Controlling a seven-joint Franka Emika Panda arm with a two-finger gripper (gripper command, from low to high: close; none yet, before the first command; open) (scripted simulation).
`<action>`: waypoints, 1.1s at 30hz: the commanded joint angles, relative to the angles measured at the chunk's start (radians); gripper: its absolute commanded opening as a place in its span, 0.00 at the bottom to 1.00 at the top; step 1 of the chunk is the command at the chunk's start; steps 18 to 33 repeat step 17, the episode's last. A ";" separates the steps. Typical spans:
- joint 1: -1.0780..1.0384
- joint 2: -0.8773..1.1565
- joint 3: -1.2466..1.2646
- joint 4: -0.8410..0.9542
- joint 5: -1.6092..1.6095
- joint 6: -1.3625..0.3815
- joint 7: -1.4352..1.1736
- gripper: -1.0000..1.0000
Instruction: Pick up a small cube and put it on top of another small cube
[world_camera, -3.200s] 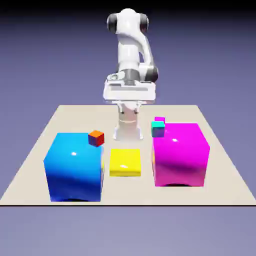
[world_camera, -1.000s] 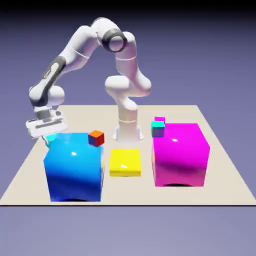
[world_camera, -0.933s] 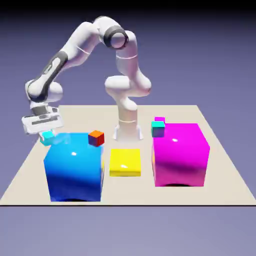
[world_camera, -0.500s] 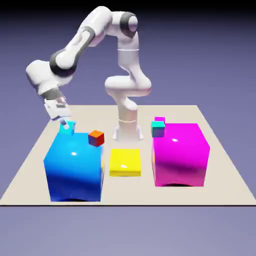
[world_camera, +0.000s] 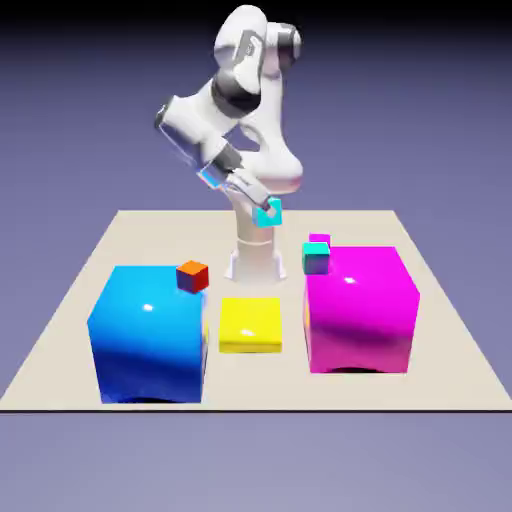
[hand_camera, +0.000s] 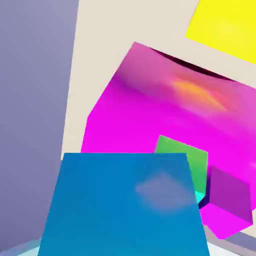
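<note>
Jaws (world_camera: 266, 212) clamped on the small cube (world_camera: 268, 213), held in the air, tilted. Below them on the bench (world_camera: 60, 300): yellow block (world_camera: 250, 324). Below toward the exterior view's right: teal cube (world_camera: 316, 258) on big magenta cube (world_camera: 362, 310). Below-left: orange-red cube (world_camera: 192, 275) on big blue cube (world_camera: 148, 333).

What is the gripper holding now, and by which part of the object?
The gripper holds the tiny bright cyan cube in the air, shut on two opposite faces; which faces exactly cannot be told.
</note>
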 joint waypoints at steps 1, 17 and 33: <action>-0.007 -0.025 0.036 -0.015 0.002 -0.019 0.019 0.00; -0.029 -0.151 0.246 -0.194 0.102 -0.019 0.184 1.00; -0.029 -0.151 0.246 -0.194 0.102 -0.019 0.184 1.00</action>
